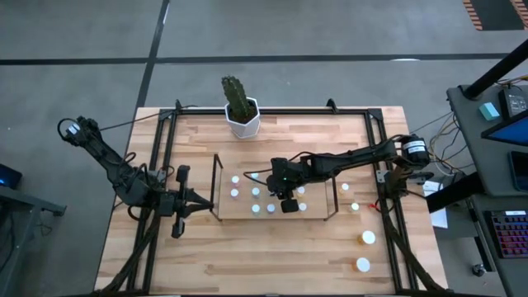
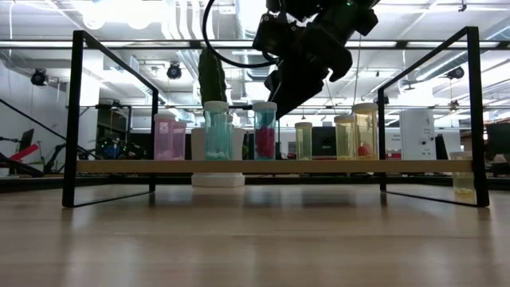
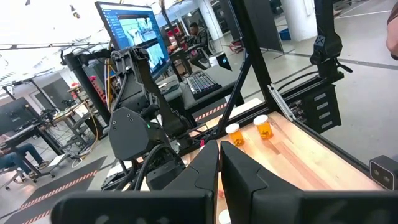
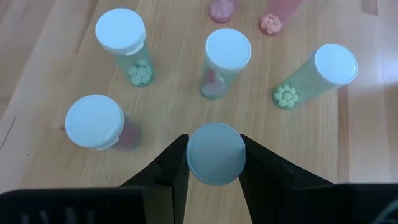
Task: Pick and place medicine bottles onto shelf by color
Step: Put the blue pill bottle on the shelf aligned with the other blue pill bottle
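The shelf [image 1: 216, 188] stands mid-table with several white-capped medicine bottles [image 1: 255, 192] upright on its wood base [image 2: 239, 167]: pinkish at the left [image 2: 163, 137], bluish [image 2: 216, 131] in the middle, yellowish [image 2: 366, 131] toward the right. My right gripper [image 4: 215, 163] hangs over the shelf's middle [image 1: 288, 204], shut on one bottle's cap. More bottles stand off the shelf at the right [image 1: 368, 238]. My left gripper [image 1: 206, 204] waits shut, just left of the shelf [image 3: 219, 152]. My right gripper pinches a medicine bottle by the rim of its round white cap [image 4: 215, 154], one finger [image 4: 171, 169] on each side. The fingers slant down from the table's right side. The cap hides the bottle's body, so I cannot tell whether it stands on the shelf.
A white pot with a cactus [image 1: 242, 115] stands at the far edge behind the shelf. A black frame [image 1: 157, 165] edges the table. Close around the held bottle stand other capped bottles [image 4: 94, 121], [image 4: 228, 50], [image 4: 336, 63]. Bare wood lies along the near edge [image 1: 247, 256].
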You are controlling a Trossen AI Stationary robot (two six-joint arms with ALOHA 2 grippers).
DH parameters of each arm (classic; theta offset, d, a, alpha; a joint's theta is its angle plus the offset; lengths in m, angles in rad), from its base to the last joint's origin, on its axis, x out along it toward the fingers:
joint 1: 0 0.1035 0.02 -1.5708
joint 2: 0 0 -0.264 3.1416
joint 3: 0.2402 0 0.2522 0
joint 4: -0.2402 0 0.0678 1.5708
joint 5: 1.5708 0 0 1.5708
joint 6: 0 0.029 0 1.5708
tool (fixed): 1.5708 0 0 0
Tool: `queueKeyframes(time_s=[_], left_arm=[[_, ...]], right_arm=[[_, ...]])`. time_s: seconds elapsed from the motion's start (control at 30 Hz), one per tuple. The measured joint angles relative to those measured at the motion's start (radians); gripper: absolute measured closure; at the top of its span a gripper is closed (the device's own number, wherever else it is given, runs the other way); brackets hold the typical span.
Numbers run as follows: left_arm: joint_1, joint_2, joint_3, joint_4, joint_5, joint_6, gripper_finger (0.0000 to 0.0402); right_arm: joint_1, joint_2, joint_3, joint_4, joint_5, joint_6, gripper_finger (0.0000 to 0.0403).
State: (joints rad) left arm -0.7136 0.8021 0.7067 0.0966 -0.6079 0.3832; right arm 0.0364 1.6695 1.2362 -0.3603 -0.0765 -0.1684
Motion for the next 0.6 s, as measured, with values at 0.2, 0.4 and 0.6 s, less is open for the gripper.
queueKeyframes(time_s=[0.2, 0.4, 0.6], left_arm=[[0.000, 0.000, 0.000, 0.000, 0.000, 0.000, 0.0402], [0.000, 0.000, 0.001, 0.000, 0.000, 0.000, 0.0402], [0.000, 0.000, 0.001, 0.000, 0.000, 0.000, 0.0402]], right_arm=[[0.000, 0.000, 0.000, 0.000, 0.000, 0.002, 0.0293], [0.000, 0.000, 0.000, 0.000, 0.000, 0.013, 0.0293], [0.000, 0.000, 0.000, 0.000, 0.000, 0.027, 0.0289]])
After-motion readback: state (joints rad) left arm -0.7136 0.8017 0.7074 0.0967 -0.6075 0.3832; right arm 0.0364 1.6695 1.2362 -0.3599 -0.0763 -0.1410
